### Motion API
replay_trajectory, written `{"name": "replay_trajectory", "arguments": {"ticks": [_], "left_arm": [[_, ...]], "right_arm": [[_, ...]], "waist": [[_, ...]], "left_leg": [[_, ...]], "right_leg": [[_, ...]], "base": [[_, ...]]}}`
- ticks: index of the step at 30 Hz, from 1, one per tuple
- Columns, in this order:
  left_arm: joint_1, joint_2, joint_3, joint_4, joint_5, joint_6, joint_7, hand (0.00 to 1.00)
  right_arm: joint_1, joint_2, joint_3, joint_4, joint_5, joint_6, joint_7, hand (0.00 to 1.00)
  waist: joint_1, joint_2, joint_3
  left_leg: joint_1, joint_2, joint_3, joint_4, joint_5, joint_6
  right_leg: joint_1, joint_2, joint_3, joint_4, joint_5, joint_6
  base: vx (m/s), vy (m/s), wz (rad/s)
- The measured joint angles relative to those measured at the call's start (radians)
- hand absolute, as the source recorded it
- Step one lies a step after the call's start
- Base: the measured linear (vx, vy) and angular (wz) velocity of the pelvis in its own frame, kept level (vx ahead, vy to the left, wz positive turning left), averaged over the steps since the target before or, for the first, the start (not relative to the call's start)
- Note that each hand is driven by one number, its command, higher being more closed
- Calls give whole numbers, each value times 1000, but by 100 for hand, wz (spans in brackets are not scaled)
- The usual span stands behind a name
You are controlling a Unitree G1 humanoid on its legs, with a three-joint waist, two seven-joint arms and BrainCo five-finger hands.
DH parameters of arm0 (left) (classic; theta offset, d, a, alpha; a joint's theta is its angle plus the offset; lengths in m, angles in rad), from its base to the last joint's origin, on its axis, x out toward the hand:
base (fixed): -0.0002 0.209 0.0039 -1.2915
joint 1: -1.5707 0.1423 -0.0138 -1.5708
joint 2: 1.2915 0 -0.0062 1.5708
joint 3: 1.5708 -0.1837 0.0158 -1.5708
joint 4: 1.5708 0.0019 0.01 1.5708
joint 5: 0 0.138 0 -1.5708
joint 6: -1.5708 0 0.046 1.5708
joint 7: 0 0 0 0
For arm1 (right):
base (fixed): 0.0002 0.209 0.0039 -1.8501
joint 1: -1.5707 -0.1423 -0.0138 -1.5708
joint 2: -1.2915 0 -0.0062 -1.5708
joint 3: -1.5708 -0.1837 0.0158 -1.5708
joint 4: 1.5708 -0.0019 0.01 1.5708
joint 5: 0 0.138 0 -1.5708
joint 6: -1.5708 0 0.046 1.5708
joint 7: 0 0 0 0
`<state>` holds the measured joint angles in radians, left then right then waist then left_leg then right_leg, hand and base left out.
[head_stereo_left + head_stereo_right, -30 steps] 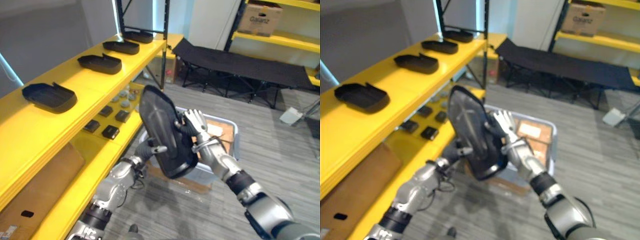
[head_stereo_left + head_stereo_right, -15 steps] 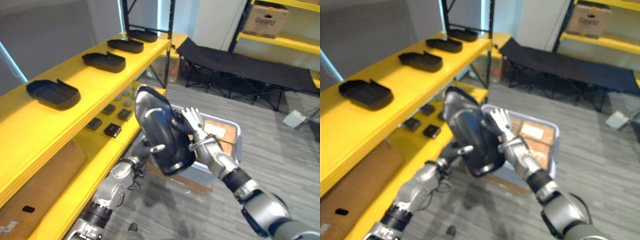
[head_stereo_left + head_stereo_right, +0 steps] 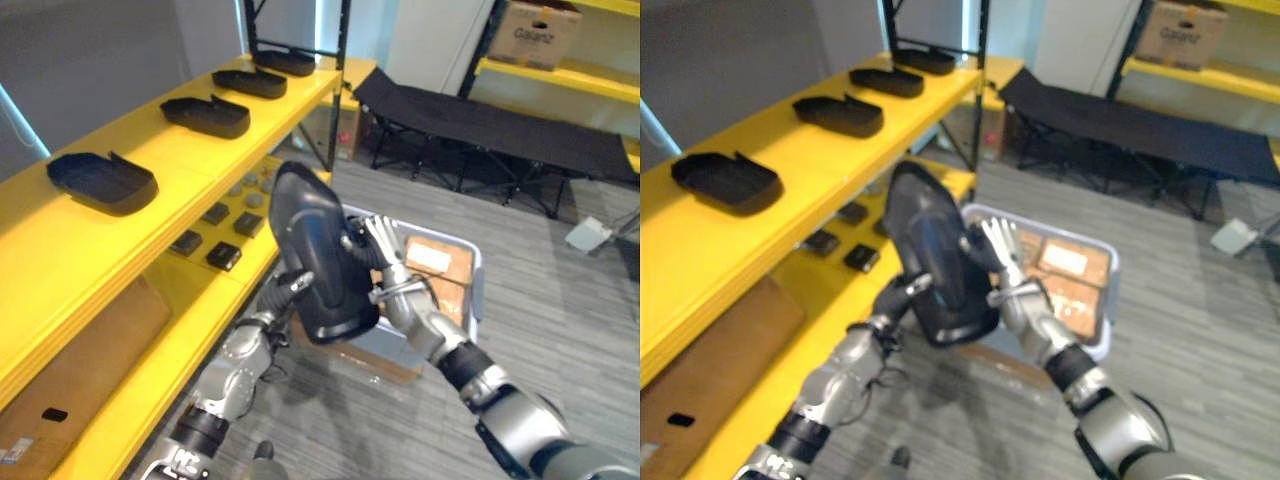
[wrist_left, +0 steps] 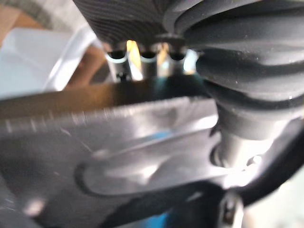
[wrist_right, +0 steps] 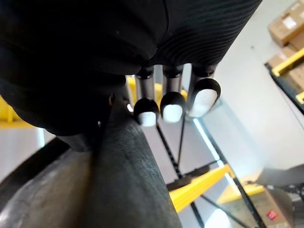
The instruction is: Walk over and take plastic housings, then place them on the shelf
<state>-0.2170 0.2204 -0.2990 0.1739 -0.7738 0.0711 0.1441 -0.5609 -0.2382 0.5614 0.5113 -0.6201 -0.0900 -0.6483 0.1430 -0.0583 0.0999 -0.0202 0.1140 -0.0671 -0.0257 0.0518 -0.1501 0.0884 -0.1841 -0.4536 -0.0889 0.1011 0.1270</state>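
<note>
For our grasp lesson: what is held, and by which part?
The plastic housing: left hand pinches its left edge, right hand braces its right side.

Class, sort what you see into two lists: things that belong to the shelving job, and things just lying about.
Job: held housing, left hand, right hand, yellow shelf, shelved housings.
Lying about: grey bin, folding cot, cardboard box, small black parts.

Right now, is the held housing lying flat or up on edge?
On edge: the housing stands nearly upright, slightly tilted, held between the left hand and right hand.
</note>
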Motion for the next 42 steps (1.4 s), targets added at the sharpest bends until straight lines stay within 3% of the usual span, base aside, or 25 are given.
{"name": "replay_trajectory", "arguments": {"ticks": [6,7,12,16,21,23,26,29,32,35,38,40,42], "left_arm": [[0,-4,14,0,-102,-50,-1,100],[0,-4,14,0,-102,-54,-1,100],[3,-4,22,1,-100,-66,-1,100],[6,-8,34,-7,-69,-95,0,100],[65,-99,132,-161,186,-170,75,100],[63,-140,212,-214,347,-225,162,100],[81,-147,303,-269,607,-277,284,100],[141,-149,376,-325,736,-311,366,100],[196,-151,409,-348,804,-313,425,100],[241,-153,412,-351,895,-311,484,100],[266,-158,417,-357,908,-315,499,100],[289,-184,421,-371,885,-335,491,100],[325,-218,418,-402,845,-361,469,100]], "right_arm": [[20,21,5,-34,0,0,-34,100],[20,22,6,-36,0,-1,-34,0],[48,21,5,-64,17,-37,-55,0],[56,25,0,-80,62,-95,-76,0],[124,88,-45,-233,207,-181,-70,0],[158,113,-47,-309,271,-232,-41,0],[188,124,-95,-401,362,-260,-16,0],[233,123,-234,-522,488,-286,-5,0],[300,121,-334,-602,606,-296,23,0],[448,114,-430,-697,789,-299,124,0],[581,118,-483,-723,935,-293,215,0],[683,132,-512,-724,1014,-253,284,0],[755,143,-531,-710,1047,-210,331,0]], "waist": [[-19,0,0],[-18,0,0],[-24,0,0],[-23,0,0],[-22,1,-1],[-25,3,-1],[-25,6,0],[-25,7,-1],[-25,7,-1],[-50,12,-8],[-77,22,-22],[-108,31,-27],[-118,36,-29]], "left_leg": [[0,3,12,-1,-2,-2],[0,6,19,-1,-2,-3],[1,15,23,0,-5,-6],[1,14,23,1,-5,-6],[3,14,24,1,-7,-7],[11,14,27,1,-8,-7],[23,12,28,2,-15,-5],[24,12,30,2,-17,-6],[36,14,53,2,-21,-6],[51,15,81,3,-34,-4],[54,16,110,4,-43,-2],[55,16,120,6,-48,-1],[54,19,139,13,-56,1]], "right_leg": [[-8,2,11,-1,0,0],[-13,4,17,-1,0,-1],[-15,12,20,-1,-2,-4],[-15,12,21,-1,-2,-4],[-15,14,21,0,-3,-6],[-10,14,23,0,-5,-9],[2,12,23,-1,-13,-18],[2,11,23,-1,-15,-18],[-1,11,45,-1,-12,-13],[-5,10,73,-1,-9,-9],[-19,9,101,-1,-8,-7],[-24,9,109,-1,-8,-6],[-35,11,129,0,-6,-5]], "base": [[0,0,-5],[-4,-3,-14],[-3,-5,-3],[0,0,0],[0,0,0],[-5,-1,-2],[-3,1,-1],[0,0,0],[20,9,-18],[31,18,-27],[19,16,-25],[27,13,-21],[19,8,-24]]}}
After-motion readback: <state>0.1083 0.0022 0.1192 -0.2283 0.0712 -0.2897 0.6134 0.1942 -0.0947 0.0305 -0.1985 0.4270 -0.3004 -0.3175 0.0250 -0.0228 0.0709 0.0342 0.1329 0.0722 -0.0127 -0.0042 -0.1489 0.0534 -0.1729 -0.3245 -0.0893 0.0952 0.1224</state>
